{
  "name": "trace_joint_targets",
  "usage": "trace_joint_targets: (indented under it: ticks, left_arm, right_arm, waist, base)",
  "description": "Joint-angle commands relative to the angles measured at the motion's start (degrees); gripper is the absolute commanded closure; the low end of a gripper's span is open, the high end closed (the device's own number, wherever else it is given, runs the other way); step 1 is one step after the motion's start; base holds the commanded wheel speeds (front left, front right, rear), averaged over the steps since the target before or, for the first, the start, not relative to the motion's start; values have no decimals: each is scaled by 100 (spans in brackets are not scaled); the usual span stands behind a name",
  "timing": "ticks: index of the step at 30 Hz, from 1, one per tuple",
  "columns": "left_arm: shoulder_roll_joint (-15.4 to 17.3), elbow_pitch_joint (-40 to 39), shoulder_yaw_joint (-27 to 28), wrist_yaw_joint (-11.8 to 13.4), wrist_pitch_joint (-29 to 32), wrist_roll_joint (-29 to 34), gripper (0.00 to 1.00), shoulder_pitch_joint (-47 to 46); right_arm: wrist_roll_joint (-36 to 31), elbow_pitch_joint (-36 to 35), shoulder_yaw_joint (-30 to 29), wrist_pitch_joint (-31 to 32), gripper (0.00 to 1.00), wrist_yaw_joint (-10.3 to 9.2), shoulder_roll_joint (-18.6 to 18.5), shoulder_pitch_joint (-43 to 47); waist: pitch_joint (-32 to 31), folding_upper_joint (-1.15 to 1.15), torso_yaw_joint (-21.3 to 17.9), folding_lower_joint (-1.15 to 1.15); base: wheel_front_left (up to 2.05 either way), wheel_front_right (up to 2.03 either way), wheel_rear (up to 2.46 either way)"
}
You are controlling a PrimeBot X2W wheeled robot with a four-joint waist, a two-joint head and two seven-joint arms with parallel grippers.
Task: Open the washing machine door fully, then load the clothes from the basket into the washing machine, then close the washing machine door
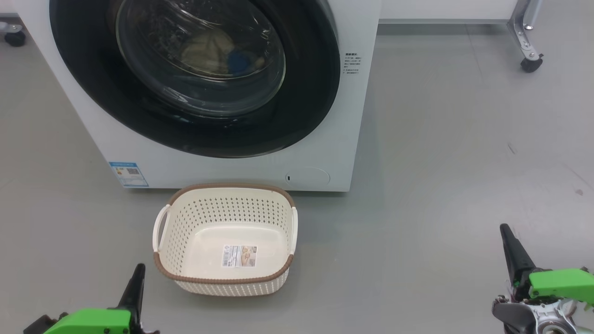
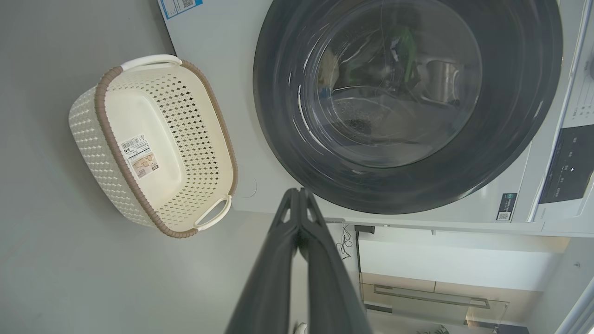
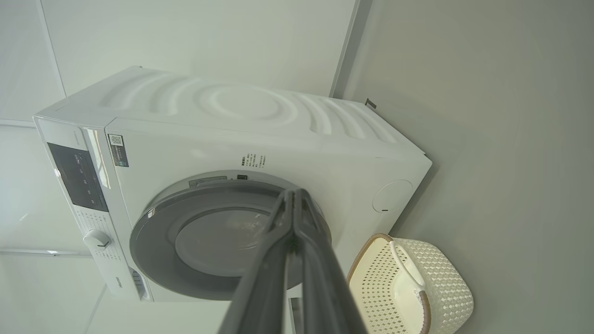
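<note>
Three steps make up this job, and judging by how things lie, the first two look done, while closing the door is still to do. Biggest in the scene is the washing machine (image 1: 232,167), a white front-loader standing on the grey floor (image 1: 441,162) and taking up the upper left of the head view. Its washing machine door (image 1: 301,106), with the wide glossy black rim and bulging glass, stands a little off the front panel, with the latch opening showing behind the rim in the right wrist view, so I take it as ajar. Just before the machine, near its lower edge, the basket (image 1: 232,185) sits upright on the floor with nothing in it, and the paper label (image 1: 239,255) on its base is in plain sight. The clothes (image 1: 218,53) show dimly through the glass as a pale cream shape beside a blue patch, inside the drum. Smallest are the hands: the left gripper (image 1: 139,269) at the lower left and the right gripper (image 1: 506,231) at the lower right each have their two dark fingers pressed together with nothing between them, and both are well apart from the basket and the door. The next move calls for little, in my judgement: a firm press on the black rim to push the door shut.
</note>
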Motion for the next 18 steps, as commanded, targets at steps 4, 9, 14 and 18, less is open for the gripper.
trace_joint_targets:
  ticks: [4, 9, 14, 18]
  left_arm:
    - [37, -243, 273, -78, 93, -334, 100, -326]
    - [25, -277, 369, -126, 175, -640, 100, -355]
    - [10, -318, 484, -184, 274, -1006, 100, -389]
    - [7, -326, 508, -197, 294, -1085, 100, -397]
  right_arm:
    - [373, -150, 125, 88, 100, -14, -126, -393]
    - [711, -132, 139, 158, 100, -14, -132, -465]
    - [1117, -110, 157, 241, 100, -15, -139, -550]
    - [1204, -105, 161, 259, 100, -15, -140, -569]
  waist:
    - [2, 0, -6, 0]
    - [5, 0, -14, 0]
    - [9, 0, -24, 0]
    - [10, 0, -26, 0]
  base:
    - [0, 0, 0]
    - [0, 0, 0]
    - [0, 0, 0]
    - [0, 0, 0]
